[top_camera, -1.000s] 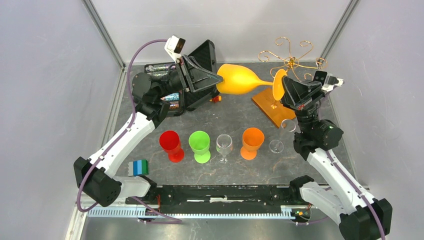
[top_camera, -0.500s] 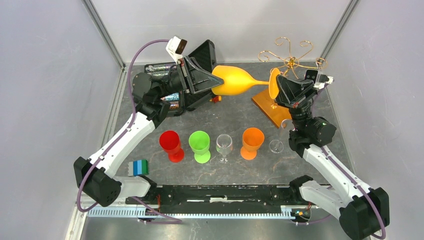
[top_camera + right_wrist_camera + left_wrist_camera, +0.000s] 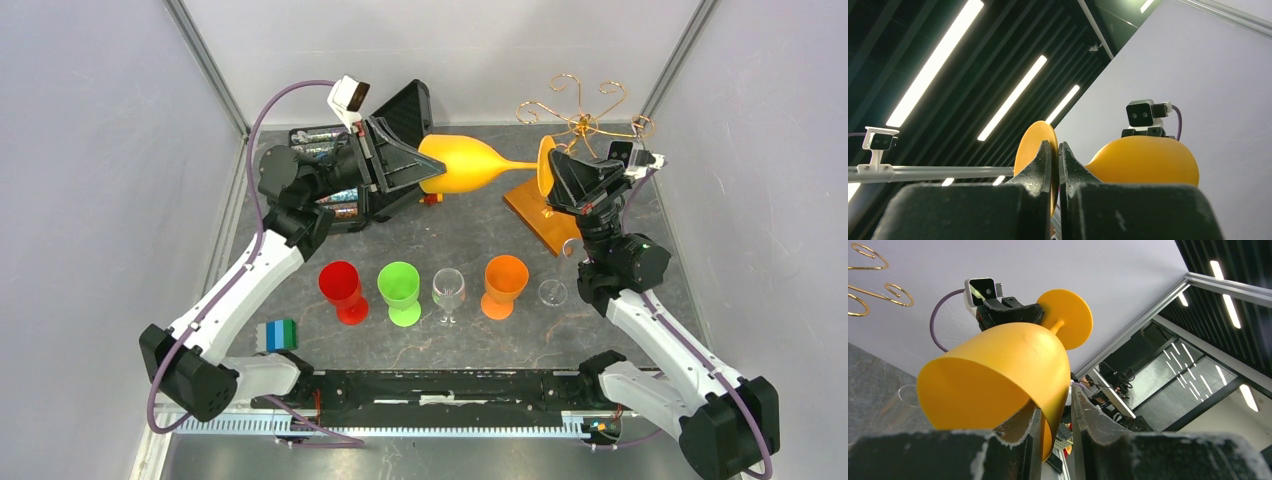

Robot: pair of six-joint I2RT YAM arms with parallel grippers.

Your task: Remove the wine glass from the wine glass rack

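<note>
In the upper middle of the frame, up in the air and lying on its side: the yellow wine glass (image 3: 470,165), just left of the gold rack (image 3: 580,118) in the upper right. Pinched at both ends. On the rim of the cup part, the left pincer (image 3: 426,170), with one finger inside and one outside. On the edge of the round foot, the right pincer (image 3: 548,172), squeezed almost together. Lower down, standing in a row on the table (image 3: 470,235): red cup (image 3: 341,288), green cup (image 3: 400,290), clear glass (image 3: 449,292), orange cup (image 3: 504,284).
</note>
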